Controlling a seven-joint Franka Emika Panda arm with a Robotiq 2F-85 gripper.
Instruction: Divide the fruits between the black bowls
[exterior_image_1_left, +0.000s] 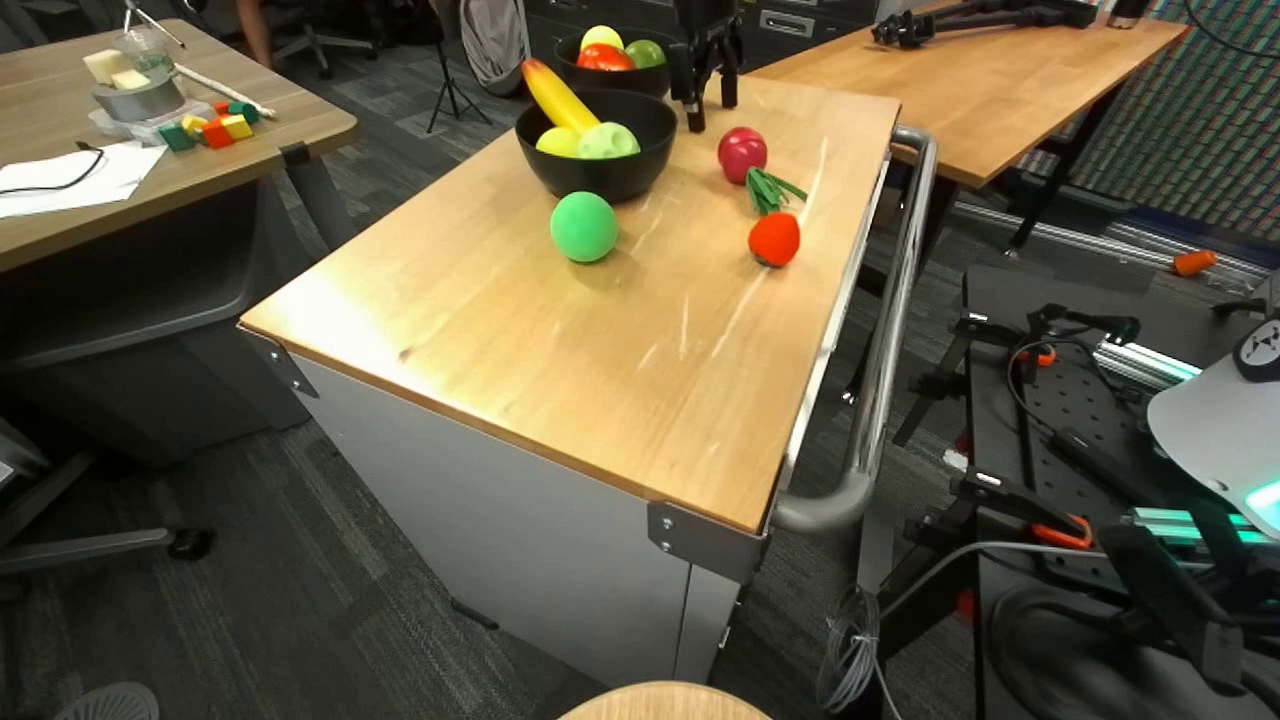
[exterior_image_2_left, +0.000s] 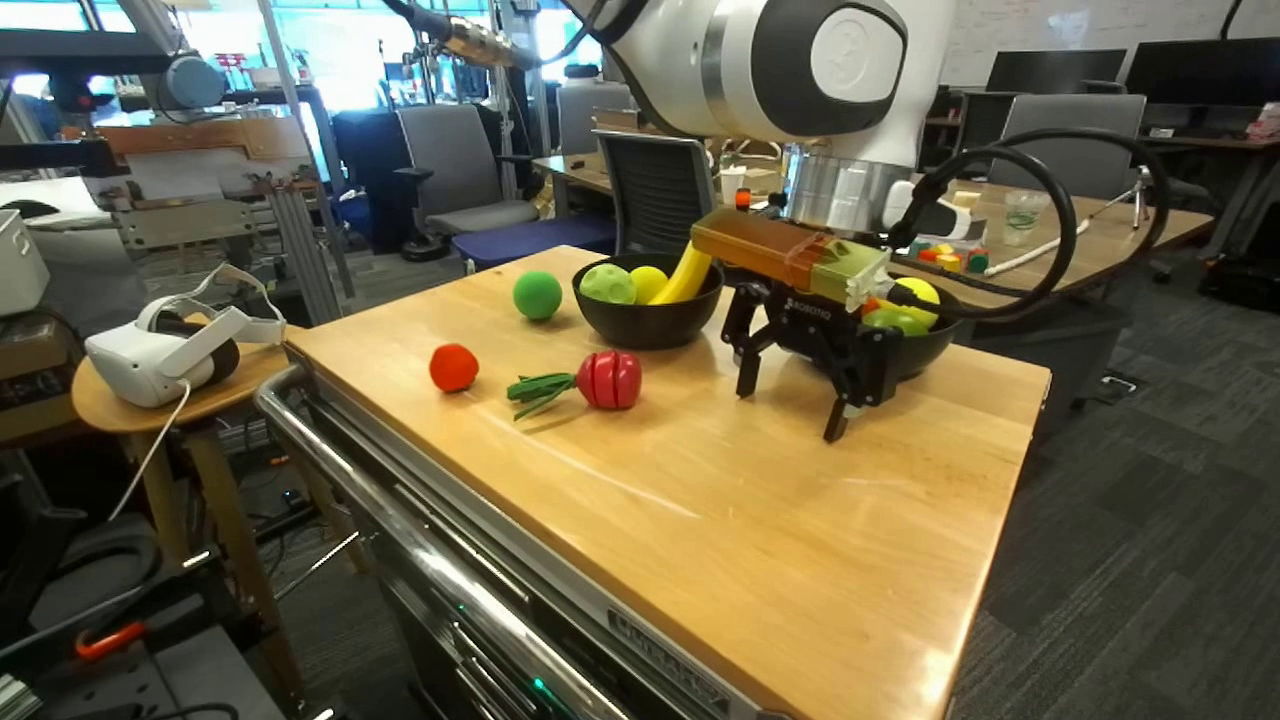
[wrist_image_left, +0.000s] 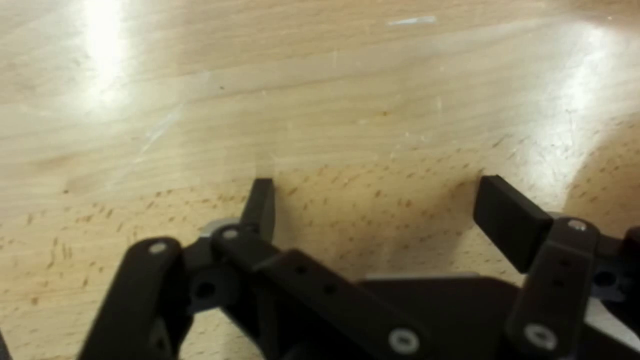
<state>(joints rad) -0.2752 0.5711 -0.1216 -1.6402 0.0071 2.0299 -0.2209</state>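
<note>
Resting in one black bowl (exterior_image_1_left: 628, 176) on a counter (exterior_image_1_left: 560, 380) are one banana (exterior_image_1_left: 558, 98), one yellow fruit (exterior_image_1_left: 557, 141) and one pale green fruit (exterior_image_1_left: 608, 141). A second black bowl (exterior_image_2_left: 925, 348) shows three more: a second yellow fruit (exterior_image_1_left: 601, 37), one red fruit (exterior_image_1_left: 605, 58) and one green fruit (exterior_image_1_left: 646, 53). Three others lie loose: one green ball (exterior_image_1_left: 584, 227), one orange-red piece (exterior_image_1_left: 774, 239) and one leafy red radish (exterior_image_2_left: 610, 380). Beside the second black bowl, one tool (exterior_image_2_left: 790, 411) stands released, its two fingers (wrist_image_left: 510, 222) spread wide. One white headset (exterior_image_2_left: 150, 350) sits on a stool (exterior_image_2_left: 248, 378).
</note>
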